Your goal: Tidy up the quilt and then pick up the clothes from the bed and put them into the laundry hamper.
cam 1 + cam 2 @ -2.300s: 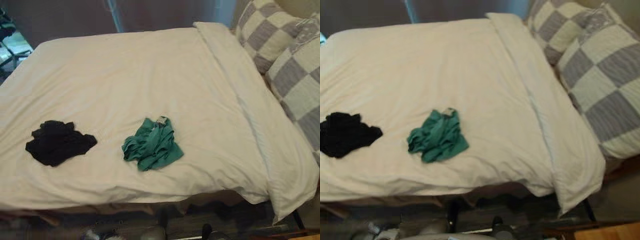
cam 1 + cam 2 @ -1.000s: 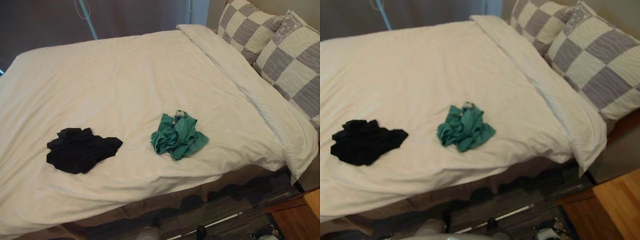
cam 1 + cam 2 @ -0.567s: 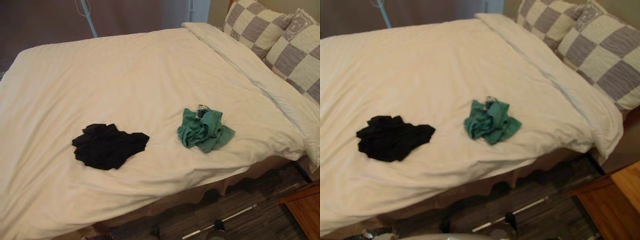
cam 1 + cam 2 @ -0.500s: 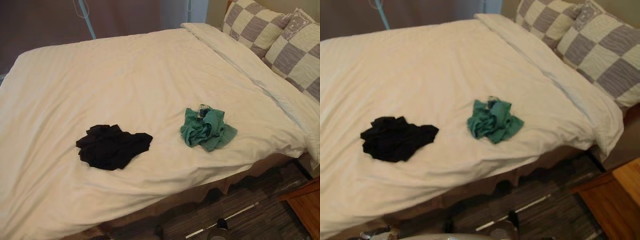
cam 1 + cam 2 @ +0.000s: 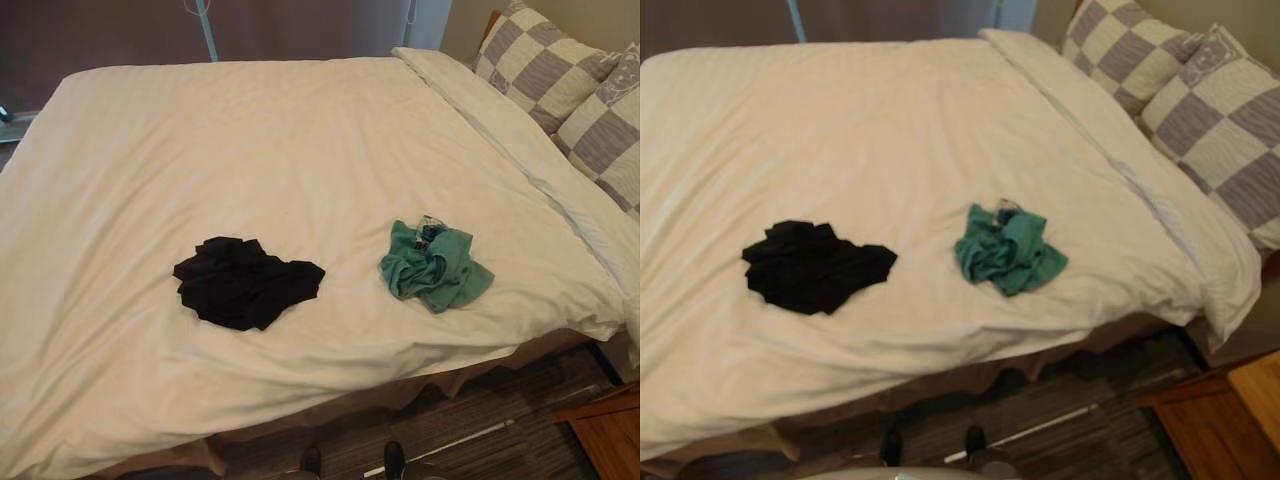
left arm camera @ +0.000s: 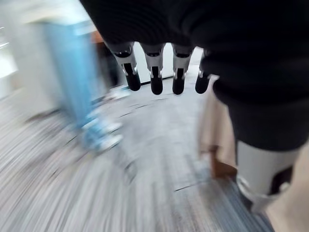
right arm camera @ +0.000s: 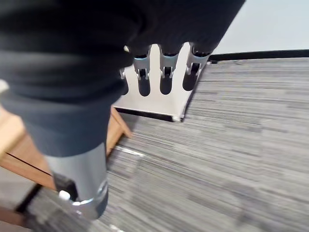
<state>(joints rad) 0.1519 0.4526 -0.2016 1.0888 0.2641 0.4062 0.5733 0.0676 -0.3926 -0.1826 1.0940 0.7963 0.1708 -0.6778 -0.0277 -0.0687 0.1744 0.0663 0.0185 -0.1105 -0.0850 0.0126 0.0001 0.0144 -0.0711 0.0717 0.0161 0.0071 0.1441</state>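
Quilt [image 5: 250, 150] spread flat over bed; black garment [image 5: 245, 282] and green garment [image 5: 435, 266] apart on it; left hand [image 6: 159, 67] and right hand [image 7: 164, 67] fingers straight, released, holding nothing

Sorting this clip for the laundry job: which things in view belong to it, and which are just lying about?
Part of the job:
- white quilt, spread over the bed
- black garment, crumpled on the quilt
- green garment, crumpled, apart from the black one
- left hand and right hand, both holding nothing

Just lying about:
- checked pillows
- wooden furniture on the floor
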